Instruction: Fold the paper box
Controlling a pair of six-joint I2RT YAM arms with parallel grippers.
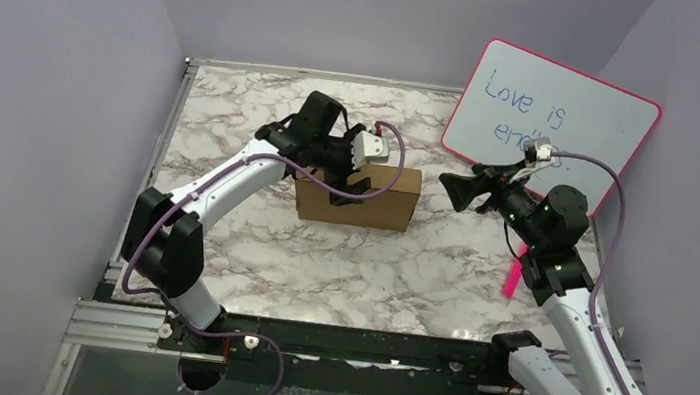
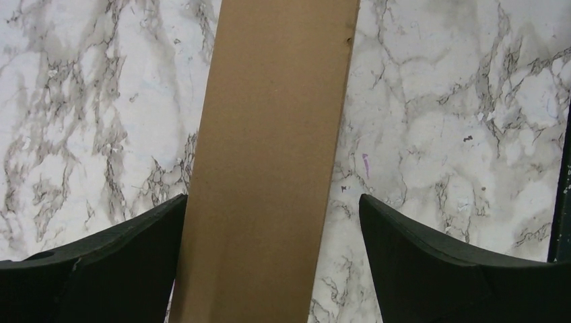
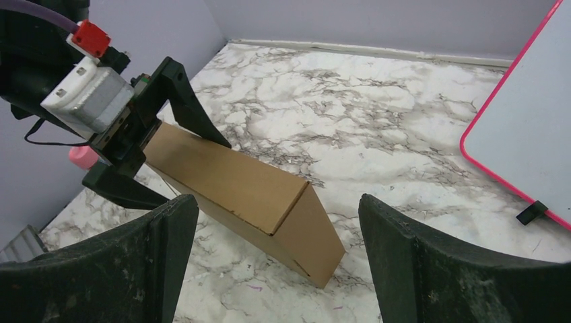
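Note:
The paper box (image 1: 366, 200) is a closed brown cardboard block standing on a long narrow side in the middle of the marble table (image 1: 336, 276). My left gripper (image 1: 354, 170) hangs over its left half, open, with one finger on each side of the top face. In the left wrist view the box (image 2: 269, 134) runs up between the fingers of the left gripper (image 2: 273, 198), close to the left one, with a gap to the right one. My right gripper (image 1: 447, 191) is open just right of the box and points at its end (image 3: 316, 232).
A pink-rimmed whiteboard (image 1: 552, 122) with blue writing leans against the back right wall, close behind the right arm. A pink marker (image 1: 511, 278) lies on the table by the right arm. Purple walls close in the table on three sides.

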